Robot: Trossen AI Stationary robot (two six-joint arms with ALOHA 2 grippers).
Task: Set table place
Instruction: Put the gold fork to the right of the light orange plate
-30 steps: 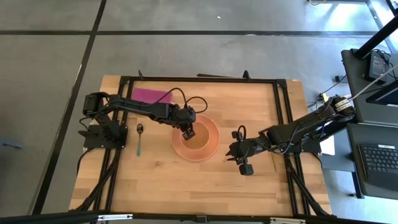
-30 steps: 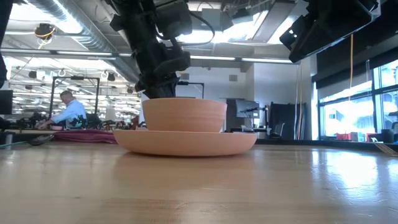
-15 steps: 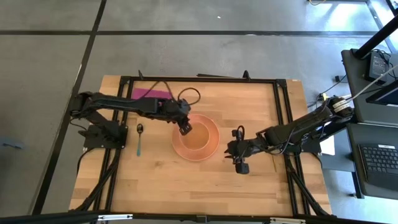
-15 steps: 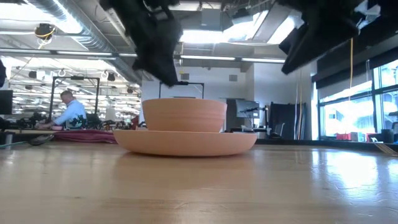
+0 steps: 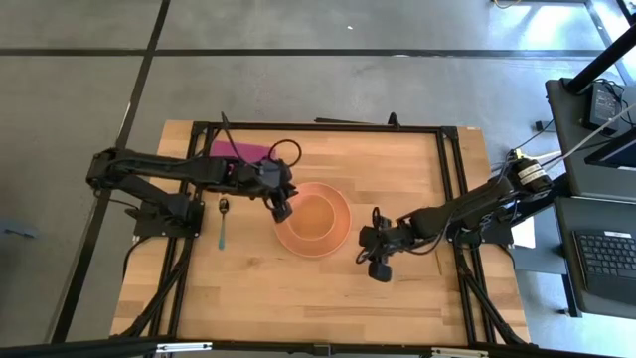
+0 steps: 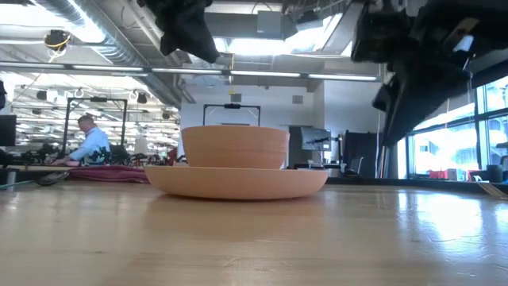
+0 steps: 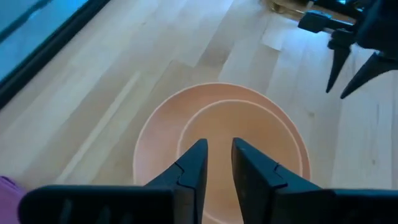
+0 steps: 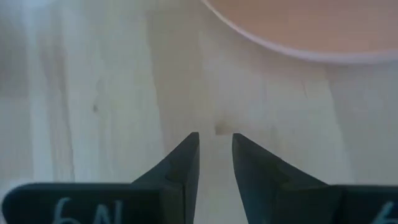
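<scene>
Centrally on the tabletop (image 5: 397, 288), bowl (image 6: 235, 147) sits in plate (image 5: 341, 235); left claw (image 5: 282, 211) and right claw (image 5: 377, 270) flank it, fingers slightly apart, empty.

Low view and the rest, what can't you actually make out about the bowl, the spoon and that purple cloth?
- Bowl interior: hidden in the low view by its own wall.
- Spoon: too small in the high view to tell its material; missing from the low view.
- Purple cloth: partly covered by the left arm in the high view.
- Left gripper: its body hides the fingers in the high view.
</scene>
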